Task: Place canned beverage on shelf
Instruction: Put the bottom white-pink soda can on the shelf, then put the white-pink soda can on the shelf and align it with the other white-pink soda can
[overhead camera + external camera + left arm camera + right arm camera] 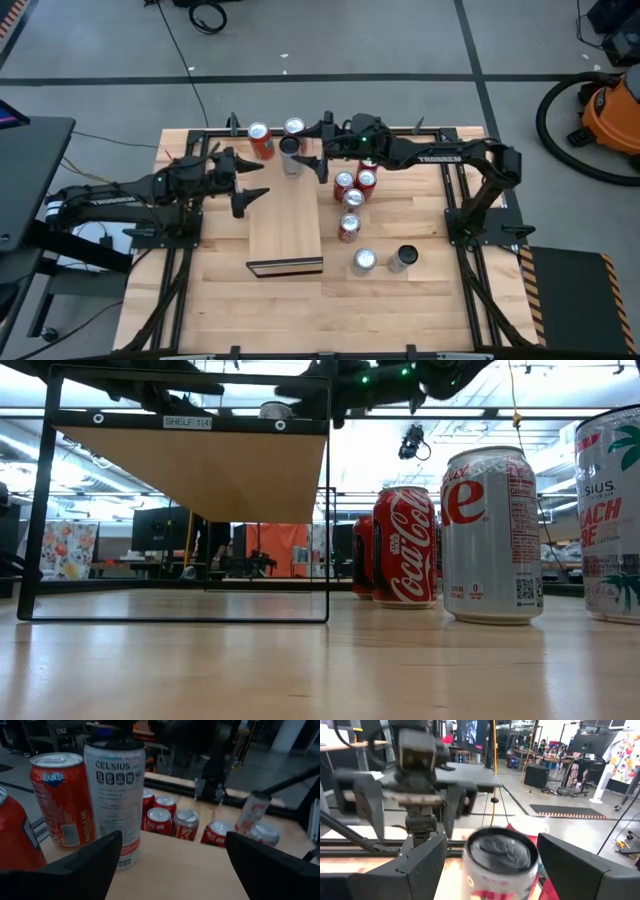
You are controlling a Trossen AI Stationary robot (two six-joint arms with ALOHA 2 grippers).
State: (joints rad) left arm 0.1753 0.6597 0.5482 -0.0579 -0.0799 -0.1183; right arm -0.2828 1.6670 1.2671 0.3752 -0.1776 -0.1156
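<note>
The shelf (pixel 285 225) is a pale wood board raised on a black frame (pixel 190 470). A tall white Celsius can (pixel 290 155) (pixel 115 795) stands upright on its base on the shelf's far end. My right gripper (pixel 322 152) (pixel 492 845) is open and level, just right of the can. Its fingers stand either side of the can's top (pixel 500 852), and a gap shows beside one finger. My left gripper (pixel 245 185) (pixel 172 854) hangs open at the shelf's left side, facing the can, with nothing between its fingers.
An orange Fanta can (pixel 260 140) (pixel 62 797) and another can (pixel 295 128) stand on the shelf's far end. Several red cans (pixel 352 195) (pixel 170 817) stand on the table right of the shelf. Two more cans (pixel 365 262) (pixel 403 258) stand near its front right. The rest of the shelf top is bare.
</note>
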